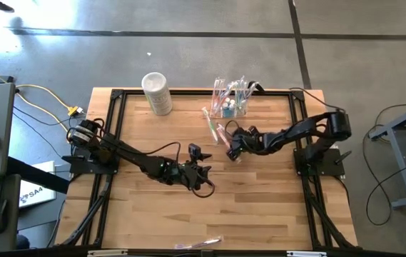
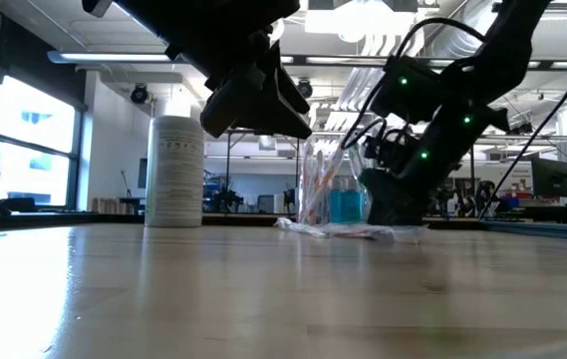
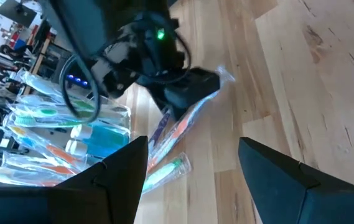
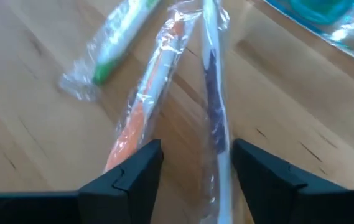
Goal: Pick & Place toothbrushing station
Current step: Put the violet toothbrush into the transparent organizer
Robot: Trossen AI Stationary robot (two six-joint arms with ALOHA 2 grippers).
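Toothbrushing station (image 1: 231, 100), stocked with wrapped brushes, is standing at the table's twelve o'clock edge. Right gripper (image 4: 192, 177) is down at the table, jaws apart, over loose wrapped toothbrushes (image 4: 164, 68); slippery film could be causing a slip. Left gripper (image 1: 201, 171) is waiting centre-table, jaws apart.

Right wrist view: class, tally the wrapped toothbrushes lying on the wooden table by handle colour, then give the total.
Green-handled toothbrush in clear plastic wrap: 1
Orange-handled toothbrush in clear plastic wrap: 1
Purple-handled toothbrush in clear plastic wrap: 1
Total: 3
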